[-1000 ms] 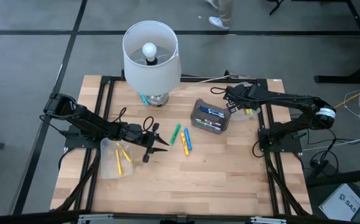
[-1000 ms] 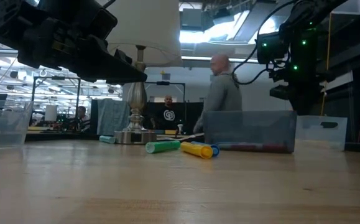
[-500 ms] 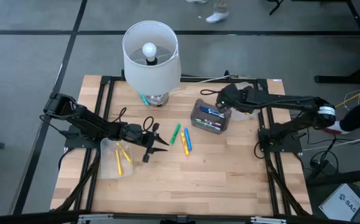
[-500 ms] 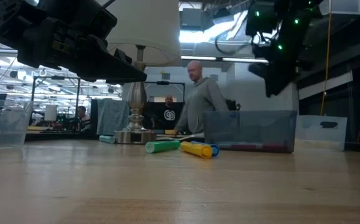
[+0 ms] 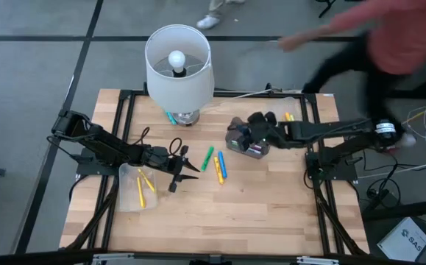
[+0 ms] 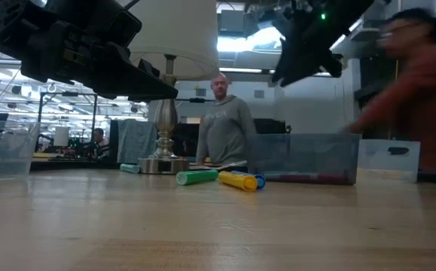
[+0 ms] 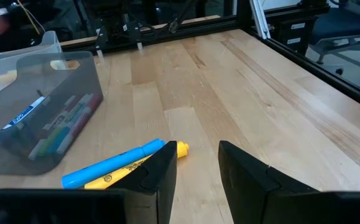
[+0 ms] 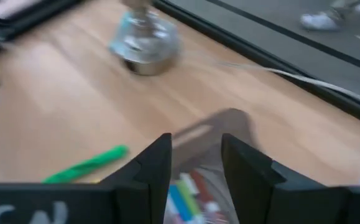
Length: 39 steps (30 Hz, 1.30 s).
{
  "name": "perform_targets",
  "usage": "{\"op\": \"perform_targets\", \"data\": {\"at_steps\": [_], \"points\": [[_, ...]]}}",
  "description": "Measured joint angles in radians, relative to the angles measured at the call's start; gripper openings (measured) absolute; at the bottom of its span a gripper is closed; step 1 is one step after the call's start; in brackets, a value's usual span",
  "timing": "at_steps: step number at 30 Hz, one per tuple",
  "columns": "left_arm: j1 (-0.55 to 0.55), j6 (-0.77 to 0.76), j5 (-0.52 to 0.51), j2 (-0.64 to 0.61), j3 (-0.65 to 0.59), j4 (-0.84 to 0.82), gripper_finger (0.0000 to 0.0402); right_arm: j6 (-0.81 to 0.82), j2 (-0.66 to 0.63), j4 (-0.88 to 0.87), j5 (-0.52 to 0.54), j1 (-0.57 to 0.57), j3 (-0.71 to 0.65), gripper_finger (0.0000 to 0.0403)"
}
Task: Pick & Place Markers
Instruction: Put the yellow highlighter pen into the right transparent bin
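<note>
Three loose capped marker pens are seen at the middle of the pale wooden table [image 5: 271, 213] in the high view: a green marker [image 5: 207, 157], a blue marker [image 5: 222, 166] and a yellow marker [image 5: 217, 171], the last two lying side by side and touching. Further markers are held in the clear smoky plastic bin [image 5: 236, 131] just right of centre, and two more yellow ones lie in the clear plastic bin [image 5: 135, 188] at the lower left. A teal marker [image 5: 170, 116] shows beside the metal base of the white-shaded table lamp [image 5: 179, 65] in the upper middle of the frame.

The left gripper [image 5: 185, 170] is placed left of centre, just left of the green marker and apart from it. In the left wrist view its dark fingers [image 7: 161, 174] are parted by a narrow gap, and nothing is held between them; bare wood is seen through the gap.

The right gripper [image 5: 235, 135] is stretched in from the right, above the smoky bin. In the right wrist view its fingers [image 8: 153, 163] are likewise parted a little, with nothing gripped, and the bin's markers are seen below.

A person in a red top [image 5: 396, 33] is blurred across the upper right, and another person in a grey hooded top [image 6: 226, 128] is seen beyond the table in the low view.
</note>
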Motion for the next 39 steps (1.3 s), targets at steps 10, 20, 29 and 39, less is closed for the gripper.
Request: {"op": "perform_targets", "data": {"at_steps": [10, 20, 29, 39], "points": [[0.000, 0.000, 0.000, 0.000, 0.000, 0.000, 0.0116, 0.001, 0.158, 0.250, -0.030, 0.155, 0.000, 0.0139], [0.000, 0.000, 0.000, 0.000, 0.000, 0.000, 0.0116, 0.018, 0.337, 0.365, -0.113, 0.254, 0.018, 0.0139], [0.000, 0.000, 0.000, 0.000, 0.000, 0.000, 0.0116, -0.094, 0.509, 0.309, -0.125, 0.323, 0.143, 0.0139], [0.000, 0.000, 0.000, 0.000, 0.000, 0.000, 0.0116, 0.165, 0.588, 0.222, 0.002, 0.328, 0.158, 0.0139]]}}
